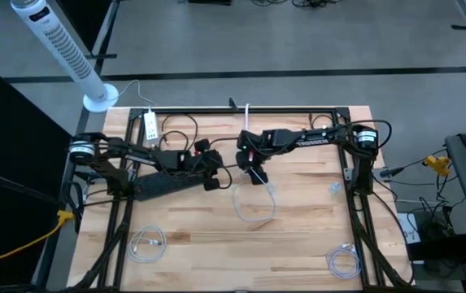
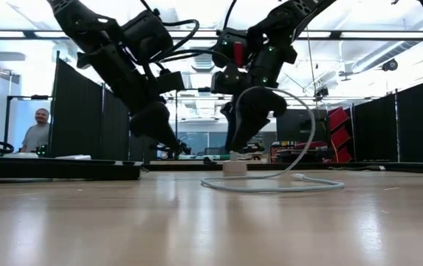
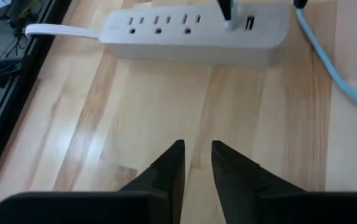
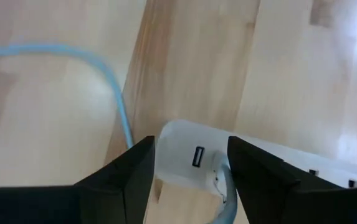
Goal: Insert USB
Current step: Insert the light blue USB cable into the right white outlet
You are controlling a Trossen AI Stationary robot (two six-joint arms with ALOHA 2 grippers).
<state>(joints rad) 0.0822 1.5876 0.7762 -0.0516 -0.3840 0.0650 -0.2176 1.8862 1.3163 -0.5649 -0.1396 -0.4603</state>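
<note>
A white power strip lies on the wooden table, its end with a free USB port under my right gripper. A white USB plug stands in the strip beside that port. Its pale blue cable arches up, then loops on the table. My right gripper points down, open, with its fingers on either side of the strip's end. My left gripper hovers a little left of the strip, open by a narrow gap and holding nothing. My right gripper comes at the strip's end from above, pointing down. One finger stands right against the inserted plug. I cannot tell whether it touches the plug. The other finger stands apart from the strip.
A white adapter with a cord lies at the far left. Coiled white cables lie near the front left and front right. A tower fan stands beyond the far left corner. A person shows in the room behind.
</note>
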